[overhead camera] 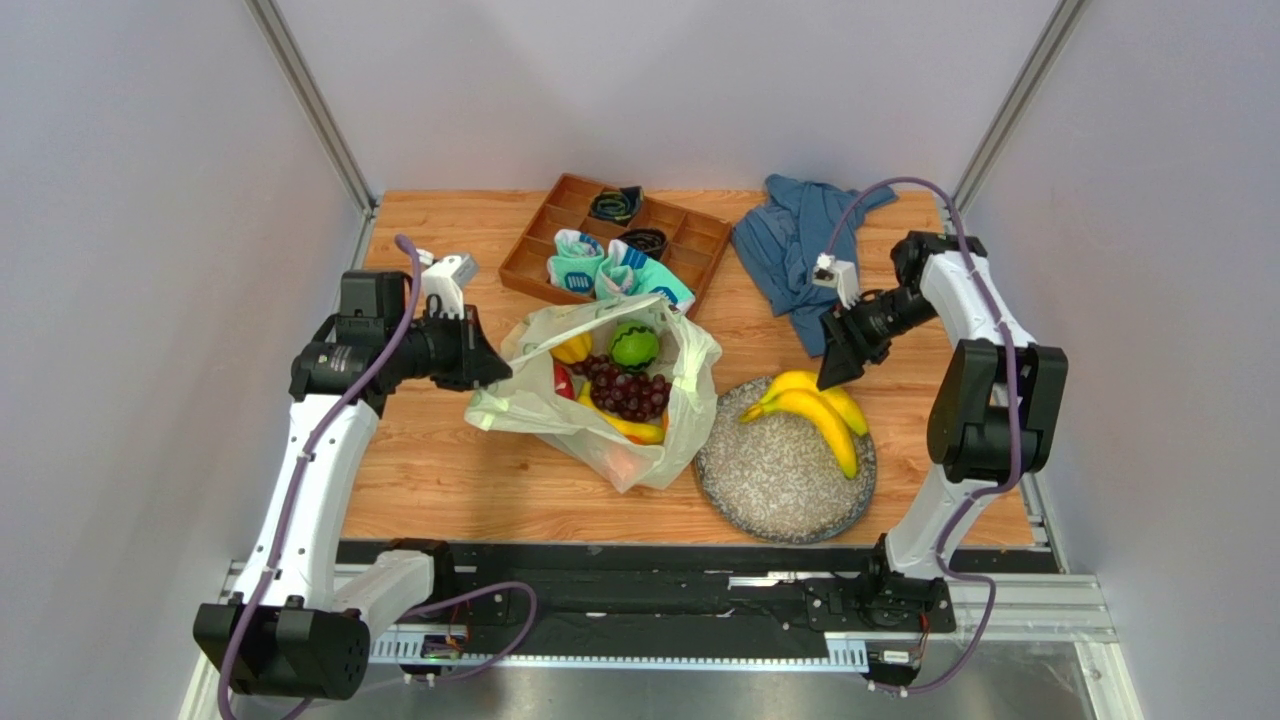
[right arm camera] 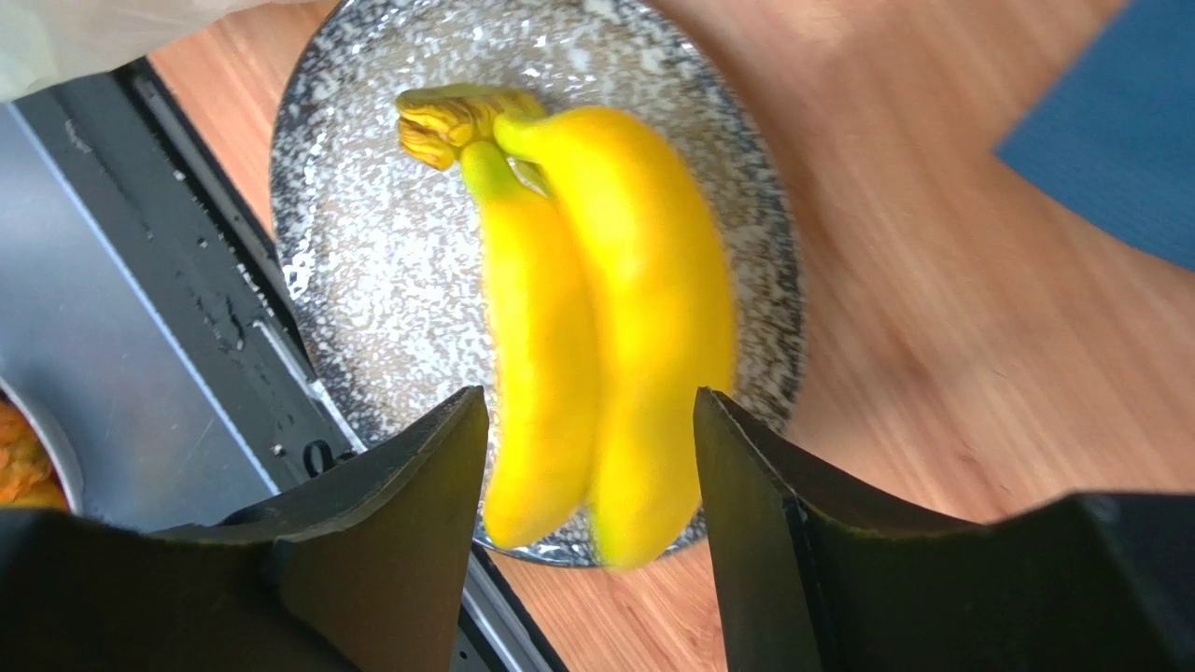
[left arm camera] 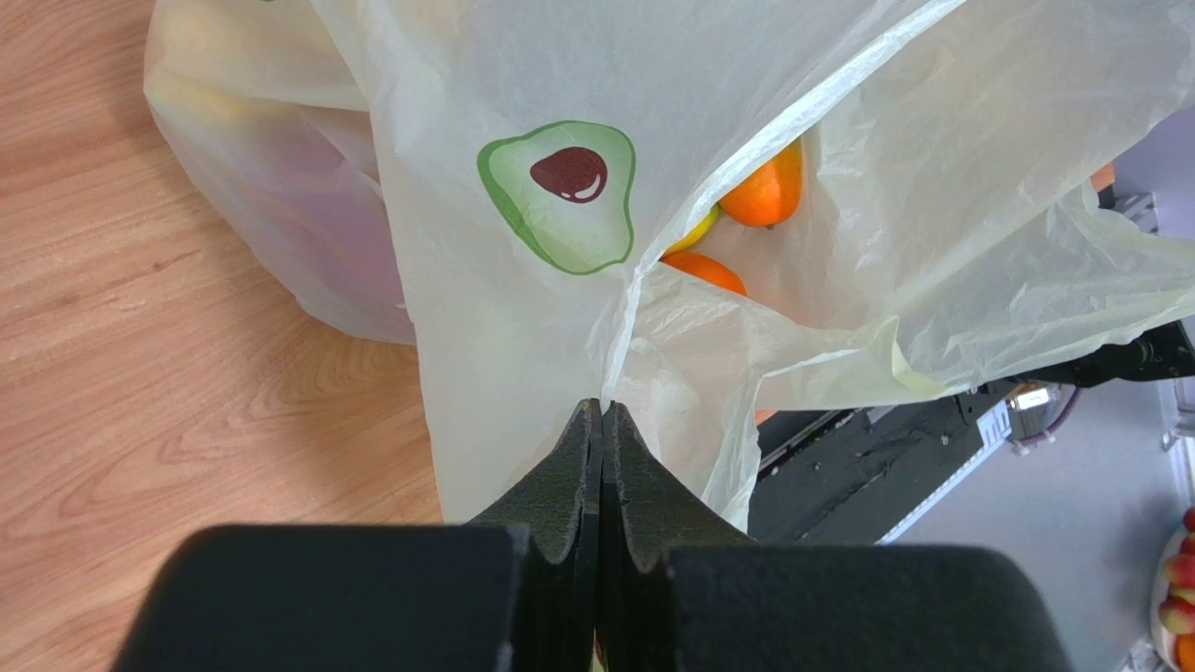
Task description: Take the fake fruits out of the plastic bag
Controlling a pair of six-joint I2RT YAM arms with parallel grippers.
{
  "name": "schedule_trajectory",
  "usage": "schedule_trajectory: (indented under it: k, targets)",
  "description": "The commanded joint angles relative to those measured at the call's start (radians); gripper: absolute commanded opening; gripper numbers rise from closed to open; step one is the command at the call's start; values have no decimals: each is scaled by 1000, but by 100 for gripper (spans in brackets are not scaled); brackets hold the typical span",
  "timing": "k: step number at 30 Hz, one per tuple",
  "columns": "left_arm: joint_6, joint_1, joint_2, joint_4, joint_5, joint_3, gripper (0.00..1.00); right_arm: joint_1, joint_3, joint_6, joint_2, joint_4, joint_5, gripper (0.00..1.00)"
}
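The pale yellow-green plastic bag [overhead camera: 526, 405] lies mid-table with its mouth open. Inside it are purple grapes [overhead camera: 631, 393], a green round fruit [overhead camera: 634, 348] and more fake fruits. My left gripper [overhead camera: 489, 365] is shut on the bag's left edge; in the left wrist view the closed tips [left arm camera: 603, 406] pinch the film of the bag [left arm camera: 463, 350], and an orange fruit [left arm camera: 765, 189] shows through the opening. Yellow bananas [overhead camera: 819, 413] lie on a speckled grey plate [overhead camera: 781, 480]. My right gripper [overhead camera: 831, 365] hovers open just above the bananas [right arm camera: 603, 322], touching nothing.
A wooden tray [overhead camera: 526, 258] with teal-white rolled socks [overhead camera: 609, 273] stands at the back centre. A blue cloth [overhead camera: 796, 248] lies at the back right. The plate [right arm camera: 365, 252] sits near the table's front edge, beside the black rail [overhead camera: 646, 578].
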Motion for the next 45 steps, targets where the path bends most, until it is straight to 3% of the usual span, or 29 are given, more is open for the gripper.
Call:
schedule_trajectory:
  k: [1,8,10,13,14,15,17,18,20,23,25,29,38,45]
  targets:
    - [18,9,-7,27,12,-4,0,-2,50,49,12,-139,29,60]
    - [18,9,0,28,15,16,0,-2,-37,71,-55,-86,1,66]
    - [20,9,-8,28,14,16,0,1,1,102,-155,-71,-42,66]
    - [15,9,-26,25,15,2,0,60,35,263,-394,115,9,66]
    - [12,9,-40,22,20,-3,0,91,20,291,-461,277,28,66]
    - [9,9,-48,19,24,-12,0,202,0,362,-592,362,60,66]
    - [-3,10,-68,18,43,-21,0,338,0,409,-672,532,199,69]
    - [-9,10,-73,18,49,-30,0,480,12,445,-686,555,236,69]
    - [-32,12,-82,24,72,-47,0,671,85,501,-646,573,276,65]
    - [-66,12,-91,33,115,-64,0,795,125,595,-531,613,247,52]
    - [-88,12,-94,35,130,-67,0,850,104,546,-490,636,266,43]
    - [-102,12,-109,48,138,-81,0,1014,-12,446,-405,656,332,38]
    - [-120,12,-158,68,146,-122,0,1072,-217,633,-308,840,572,33]
    - [-126,12,-200,50,150,-161,0,1085,-299,607,-347,791,361,37]
